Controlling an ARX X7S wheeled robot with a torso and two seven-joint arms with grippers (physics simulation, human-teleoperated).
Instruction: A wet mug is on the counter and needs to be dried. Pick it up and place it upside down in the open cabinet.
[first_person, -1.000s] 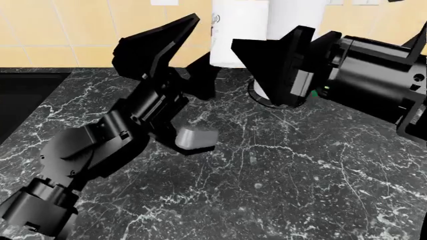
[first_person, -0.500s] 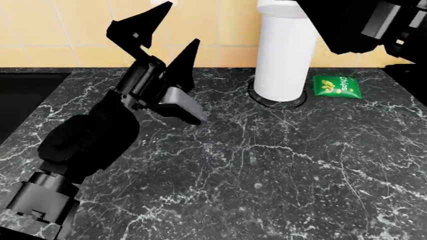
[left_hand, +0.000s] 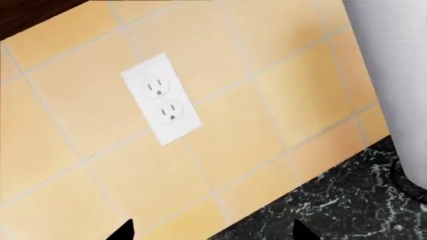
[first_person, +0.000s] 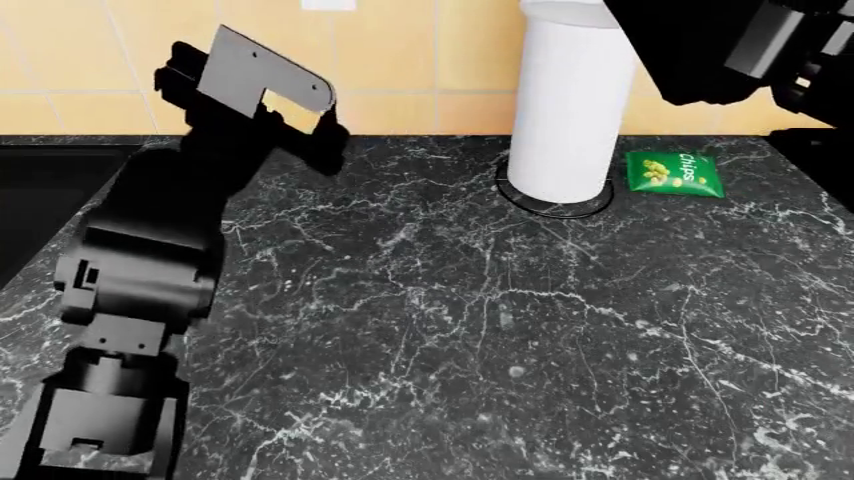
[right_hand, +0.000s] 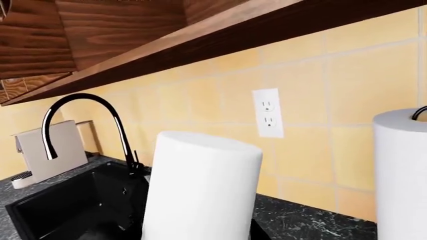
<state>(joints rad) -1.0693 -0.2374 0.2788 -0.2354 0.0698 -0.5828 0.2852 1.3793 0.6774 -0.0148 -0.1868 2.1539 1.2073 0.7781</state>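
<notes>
The white mug (right_hand: 200, 185) is upside down between my right gripper's (right_hand: 197, 232) dark fingers, which are shut on its lower part, high above the black marble counter (first_person: 534, 330). In the head view the right arm (first_person: 721, 50) shows at the top right; the mug is out of that view. My left gripper (first_person: 254, 80) is raised at the back left and points at the tiled wall. In the left wrist view its fingertips (left_hand: 123, 232) are wide apart with nothing between them, so the left gripper (left_hand: 213, 235) is open.
A tall white paper towel roll (first_person: 567, 100) stands at the back of the counter, also in the right wrist view (right_hand: 400, 175). A green chips bag (first_person: 674, 172) lies beside it. A black sink (right_hand: 73, 210) with curved faucet (right_hand: 87, 110) is left. A wooden cabinet (right_hand: 120, 30) hangs overhead.
My right arm lifted the mug up out of the head view a second ago and has held still since. My left arm swung up and left, turning its gripper toward the wall.
</notes>
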